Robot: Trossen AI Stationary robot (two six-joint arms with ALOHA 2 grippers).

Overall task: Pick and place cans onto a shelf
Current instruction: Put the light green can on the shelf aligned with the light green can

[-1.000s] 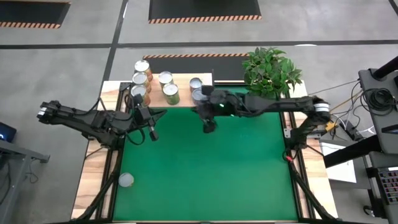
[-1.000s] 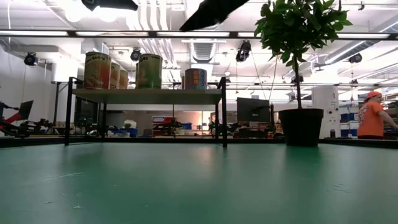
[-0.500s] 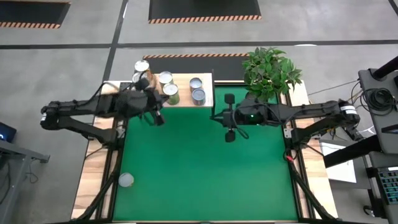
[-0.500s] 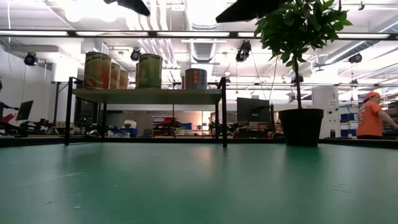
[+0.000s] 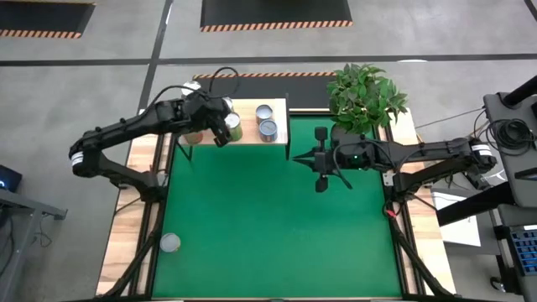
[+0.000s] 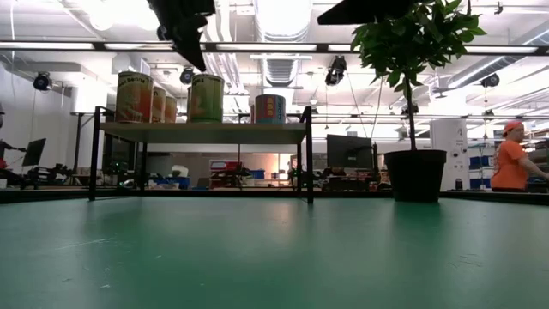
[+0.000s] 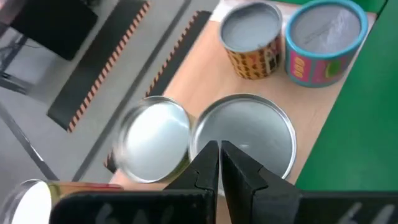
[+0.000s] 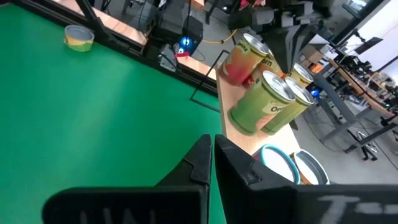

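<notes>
Several cans stand upright on the shelf at the table's far left. They include a green-labelled can and two silver-topped cans. One more can stands on the green mat near the near left corner. My left gripper hangs shut, tipped downward, a little above the cans; in the left wrist view its tips are over a silver can top. My right gripper is shut, held high over the mat right of the shelf, pointing toward the table's left edge.
A potted plant stands at the far right, its dark pot on the table beside the shelf. Green mat stretches from the shelf to the near edge. A person in orange is in the room behind.
My left gripper has swung from over the mat's left side toward the far edge, tipping downward, and now hangs over the cans on the shelf. My right gripper has drawn back from the shelf toward the table's right edge. Both stay shut.
</notes>
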